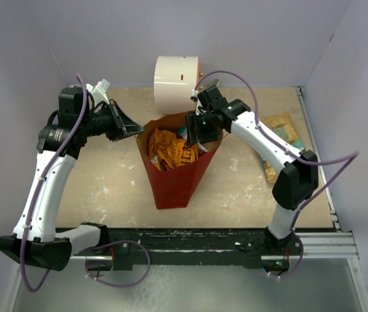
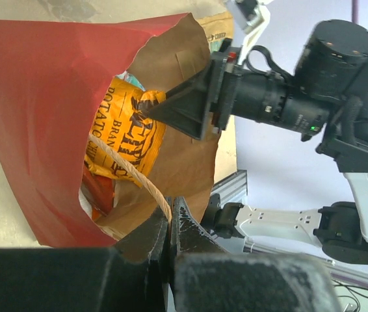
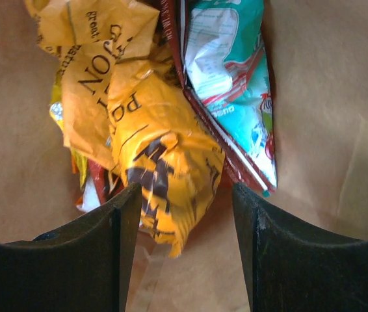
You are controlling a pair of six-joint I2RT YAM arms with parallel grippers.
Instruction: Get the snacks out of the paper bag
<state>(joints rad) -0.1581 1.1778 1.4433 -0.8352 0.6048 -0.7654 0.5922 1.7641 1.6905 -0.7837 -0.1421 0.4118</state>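
Note:
The red paper bag (image 1: 171, 175) stands open in the middle of the table, brown inside (image 3: 327, 97). My left gripper (image 1: 134, 128) is at its left rim, shut (image 2: 169, 218) on the twine handle (image 2: 129, 170) there. My right gripper (image 1: 200, 138) reaches down into the bag's mouth. Its jaws (image 3: 185, 201) stand open round the lower end of a crumpled yellow-orange chip bag (image 3: 164, 162); the right finger (image 3: 255, 227) is clear of it. A teal packet (image 3: 233, 71) and a red packet's edge (image 3: 203, 120) lie beside it. The left wrist view shows the yellow bag (image 2: 122, 130) and right gripper (image 2: 161, 109).
A white cylinder (image 1: 176, 84) lies just behind the bag. A tan snack packet (image 1: 281, 136) lies on the table at the right, under the right arm. A metal rail (image 1: 320, 162) runs along the table's right edge.

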